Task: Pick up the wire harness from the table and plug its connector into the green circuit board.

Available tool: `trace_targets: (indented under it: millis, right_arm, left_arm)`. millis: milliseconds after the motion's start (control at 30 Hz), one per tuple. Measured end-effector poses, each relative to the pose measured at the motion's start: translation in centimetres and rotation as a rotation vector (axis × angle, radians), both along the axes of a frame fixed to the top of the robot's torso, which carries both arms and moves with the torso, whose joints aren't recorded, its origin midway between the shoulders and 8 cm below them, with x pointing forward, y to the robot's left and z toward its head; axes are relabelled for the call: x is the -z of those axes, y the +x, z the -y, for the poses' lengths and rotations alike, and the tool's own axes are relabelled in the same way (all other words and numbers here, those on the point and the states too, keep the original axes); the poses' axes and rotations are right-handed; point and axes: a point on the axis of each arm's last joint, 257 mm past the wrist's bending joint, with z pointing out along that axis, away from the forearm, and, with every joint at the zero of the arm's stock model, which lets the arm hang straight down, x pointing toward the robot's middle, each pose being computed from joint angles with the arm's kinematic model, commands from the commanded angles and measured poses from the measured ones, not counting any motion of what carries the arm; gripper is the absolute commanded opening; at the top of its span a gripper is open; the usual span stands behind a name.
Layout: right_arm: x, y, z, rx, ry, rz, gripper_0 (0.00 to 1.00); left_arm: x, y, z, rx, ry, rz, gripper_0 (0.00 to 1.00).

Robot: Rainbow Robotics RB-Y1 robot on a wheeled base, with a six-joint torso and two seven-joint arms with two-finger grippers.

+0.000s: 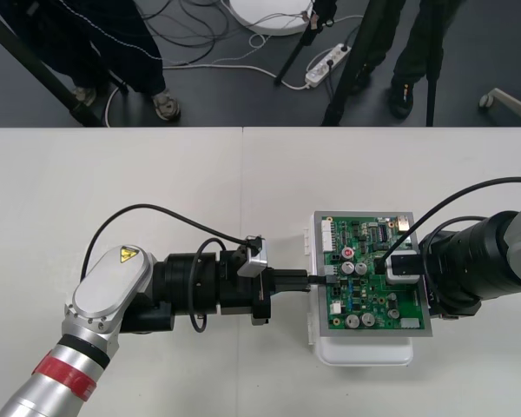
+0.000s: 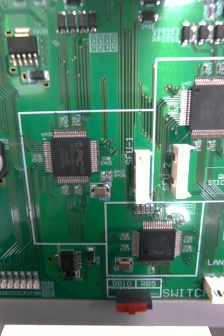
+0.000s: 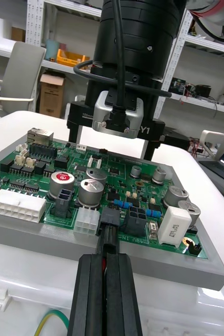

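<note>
Left wrist view, closest in: the left gripper has its black fingers pinched nearly together, and the wire harness sits in that pinch, red and black wires showing in the slit. Just ahead of the fingertips the black plug crosses the grey frame and reaches the near edge of the green circuit board, between a white connector and a black one; seated or only touching, I can't tell. The board rides on its white base. Further back, the right gripper stands over the board's far side, fingers spread wide, nothing between them. The front view agrees: both arms meet at the board on the light table, the left at its left edge, the right above its right half.
</note>
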Motion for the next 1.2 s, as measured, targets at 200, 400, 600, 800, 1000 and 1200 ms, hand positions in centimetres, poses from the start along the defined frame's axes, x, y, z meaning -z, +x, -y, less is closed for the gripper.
trace_targets:
  millis: [200,400,600,800,1000,1200]
  right_arm:
    - [0.01,-0.01,-0.03,0.000,0.001,0.000,1.00]
    - [0.05,-0.06,-0.09,0.000,0.002,-0.003,1.00]
    - [0.05,-0.07,-0.10,0.000,0.002,-0.003,1.00]
    - [0.06,-0.07,-0.10,0.000,0.002,-0.003,1.00]
    - [0.06,-0.07,-0.12,0.000,0.002,-0.003,1.00]
    - [0.07,-0.08,-0.15,0.000,0.003,-0.004,1.00]
  left_arm:
    - [-0.31,0.01,0.03,-0.001,-0.013,-0.005,0.00]
    - [-0.48,-0.40,0.46,0.008,-0.030,-0.021,0.00]
    - [-0.42,-0.38,0.43,0.006,-0.033,-0.027,0.00]
    - [-0.37,-0.37,0.45,0.005,-0.033,-0.028,0.00]
    - [-0.23,-0.21,0.60,-0.003,-0.029,-0.029,0.00]
    - [-0.05,-0.09,0.76,-0.011,-0.024,-0.029,0.00]
